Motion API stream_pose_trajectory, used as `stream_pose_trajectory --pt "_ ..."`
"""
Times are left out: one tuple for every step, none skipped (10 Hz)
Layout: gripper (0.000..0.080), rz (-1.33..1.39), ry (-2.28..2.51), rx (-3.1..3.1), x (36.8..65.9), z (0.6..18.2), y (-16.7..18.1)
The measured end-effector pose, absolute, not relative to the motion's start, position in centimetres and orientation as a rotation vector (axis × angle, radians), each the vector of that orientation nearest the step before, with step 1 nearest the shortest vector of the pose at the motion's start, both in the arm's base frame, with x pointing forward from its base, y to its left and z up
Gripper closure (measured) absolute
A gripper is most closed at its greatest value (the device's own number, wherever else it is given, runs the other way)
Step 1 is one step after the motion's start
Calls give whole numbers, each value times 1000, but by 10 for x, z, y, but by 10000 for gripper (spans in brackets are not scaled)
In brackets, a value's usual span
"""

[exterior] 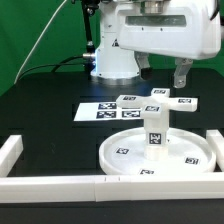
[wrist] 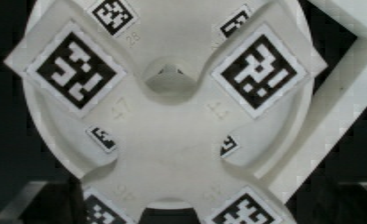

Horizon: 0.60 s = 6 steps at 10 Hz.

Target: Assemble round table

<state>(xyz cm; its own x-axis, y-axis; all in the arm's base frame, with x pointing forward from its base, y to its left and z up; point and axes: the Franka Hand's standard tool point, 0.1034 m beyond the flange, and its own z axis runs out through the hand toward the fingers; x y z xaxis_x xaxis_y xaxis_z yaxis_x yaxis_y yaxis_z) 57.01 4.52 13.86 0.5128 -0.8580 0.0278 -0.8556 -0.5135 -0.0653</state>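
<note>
The round table's white disc lies flat with its rim up. The short leg stands upright at the disc's centre. The cross-shaped foot sits on top of the leg, its tagged arms spread level. My gripper hangs just above the foot, open, with its fingers apart and nothing between them. In the wrist view the foot fills the picture from straight above, tags on its arms. My fingertips do not show clearly there.
The marker board lies flat behind the disc, toward the exterior view's left. White border rails run along the left, the front and the right. The arm's base stands at the back.
</note>
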Motion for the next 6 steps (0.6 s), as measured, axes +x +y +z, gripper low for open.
stream_pose_trajectory --pt "150 -87 1527 -2695 570 138 45" --pt "150 -87 1527 -2696 570 138 45" --pt "150 -86 1528 -2696 570 138 45" --pt "150 -86 1528 -2697 570 137 45" --pt "150 -85 1528 -2697 570 137 45" --pt "150 -85 1528 -2698 569 137 45"
